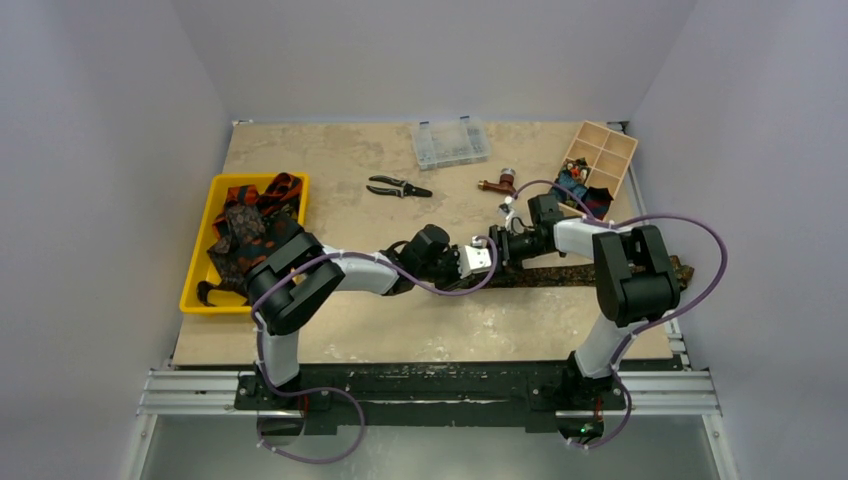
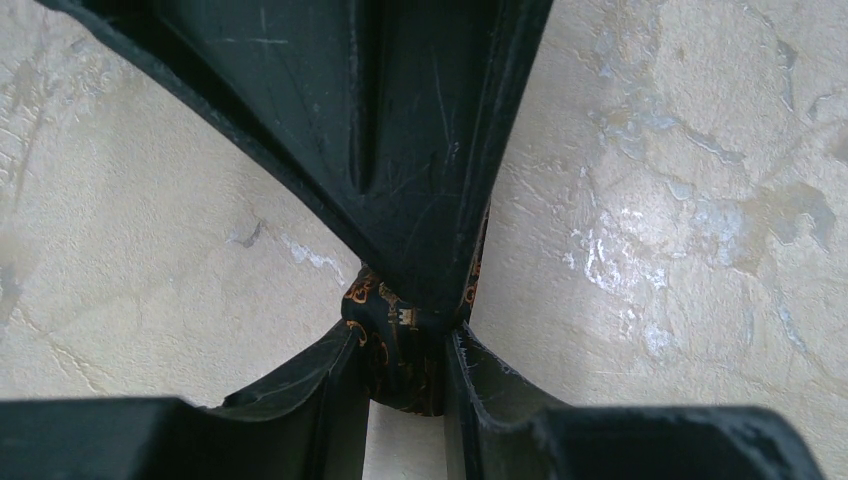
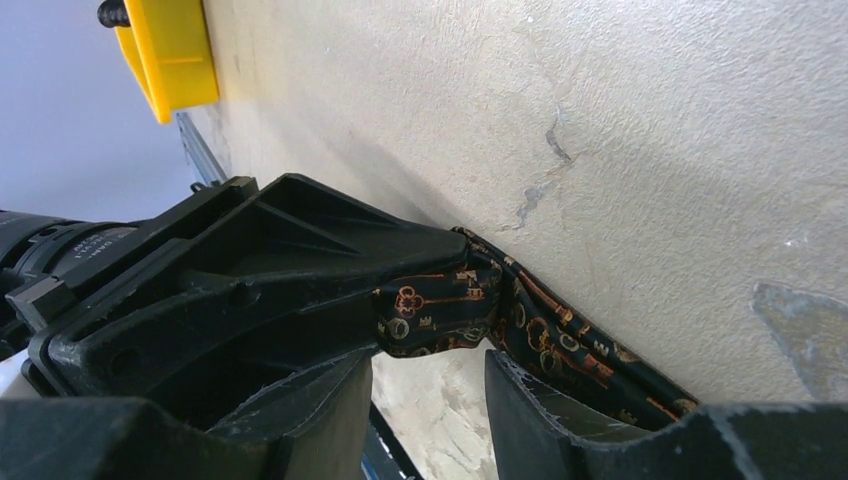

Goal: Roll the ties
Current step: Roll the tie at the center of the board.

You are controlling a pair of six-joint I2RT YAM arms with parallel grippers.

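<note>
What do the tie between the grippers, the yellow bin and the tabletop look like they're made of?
The tie: woven cloth with a slight silky sheen, dark with an orange key print; it folds softly. The yellow bin: moulded plastic, with a smooth, even rim. The tabletop: hard and matte, with a beige mottled stone look, possibly laminate.

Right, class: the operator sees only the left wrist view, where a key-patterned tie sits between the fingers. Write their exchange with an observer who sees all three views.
Operator: Where does the rest of this tie go?
Observer: The tie lies flat along the table, running from the left gripper towards the right edge.
Operator: Are other ties waiting?
Observer: Yes, several ties are heaped in a yellow tray at the table's left side.
</note>
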